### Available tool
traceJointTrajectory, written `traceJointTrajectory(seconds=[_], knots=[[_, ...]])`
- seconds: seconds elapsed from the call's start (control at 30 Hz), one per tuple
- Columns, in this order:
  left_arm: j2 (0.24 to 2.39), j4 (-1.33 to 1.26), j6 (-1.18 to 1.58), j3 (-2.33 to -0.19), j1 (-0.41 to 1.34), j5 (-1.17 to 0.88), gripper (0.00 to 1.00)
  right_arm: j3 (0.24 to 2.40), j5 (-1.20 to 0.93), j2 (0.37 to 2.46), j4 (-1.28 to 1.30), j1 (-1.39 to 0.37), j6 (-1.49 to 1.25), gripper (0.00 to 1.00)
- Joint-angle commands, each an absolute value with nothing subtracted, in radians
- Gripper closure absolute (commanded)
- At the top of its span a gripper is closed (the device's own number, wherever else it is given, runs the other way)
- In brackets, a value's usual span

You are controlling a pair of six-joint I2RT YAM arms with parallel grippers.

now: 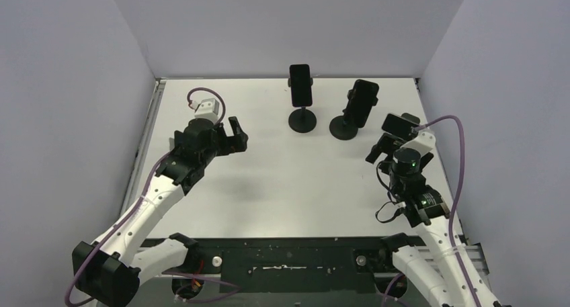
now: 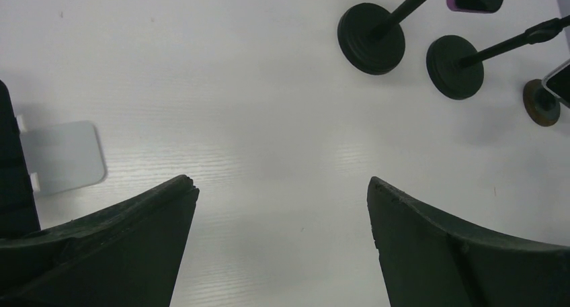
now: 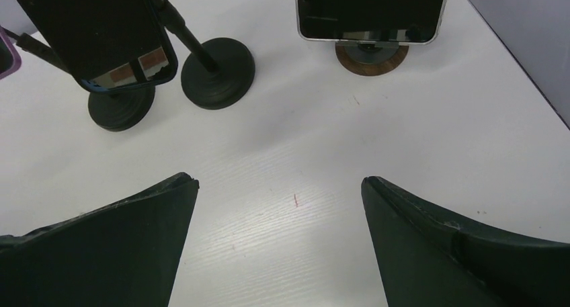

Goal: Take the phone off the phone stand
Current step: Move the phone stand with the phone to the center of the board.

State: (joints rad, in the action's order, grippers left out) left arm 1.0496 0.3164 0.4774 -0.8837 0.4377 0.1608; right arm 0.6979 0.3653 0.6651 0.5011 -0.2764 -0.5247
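High rear overview; two low wrist views toward shared stands (image 2: 371,29)

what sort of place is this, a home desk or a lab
Most likely a robotics lab test cell: a white table boxed in by plain grey panels, a left arm and right arm bolted at its near edge, and phones on stands.

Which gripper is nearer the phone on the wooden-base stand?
Right. The right gripper hangs open just in front of that phone; the left gripper is open well to the left, past both black stands.
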Motion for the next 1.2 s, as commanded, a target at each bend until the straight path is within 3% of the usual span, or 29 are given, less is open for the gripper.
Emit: traceJointTrajectory(seconds=[0.0, 0.17, 0.57, 0.73, 0.87, 1.17], knots=[[1.044, 0.241, 0.432, -0.934, 0.451, 0.135, 0.03, 0.758, 0.346, 0.613, 0.427, -0.275, -0.471, 0.00], [1.002, 0.161, 0.406, -0.891, 0.452, 0.063, 0.03, 0.888, 0.273, 0.629, 0.460, -0.279, -0.401, 0.00], [0.948, 0.106, 0.423, -0.814, 0.453, 0.045, 0.03, 1.209, 0.190, 0.918, 0.546, -0.296, -0.373, 0.00], [0.953, 0.106, 0.423, -0.818, 0.454, 0.029, 0.03, 1.289, 0.282, 1.040, 0.588, -0.392, -0.333, 0.00], [0.953, 0.107, 0.425, -0.818, 0.454, 0.035, 0.03, 1.302, 0.449, 1.101, 0.597, -0.495, -0.348, 0.00], [0.957, 0.108, 0.426, -0.815, 0.454, 0.037, 0.02, 1.195, 0.452, 1.131, 0.508, -0.421, -0.433, 0.00]])
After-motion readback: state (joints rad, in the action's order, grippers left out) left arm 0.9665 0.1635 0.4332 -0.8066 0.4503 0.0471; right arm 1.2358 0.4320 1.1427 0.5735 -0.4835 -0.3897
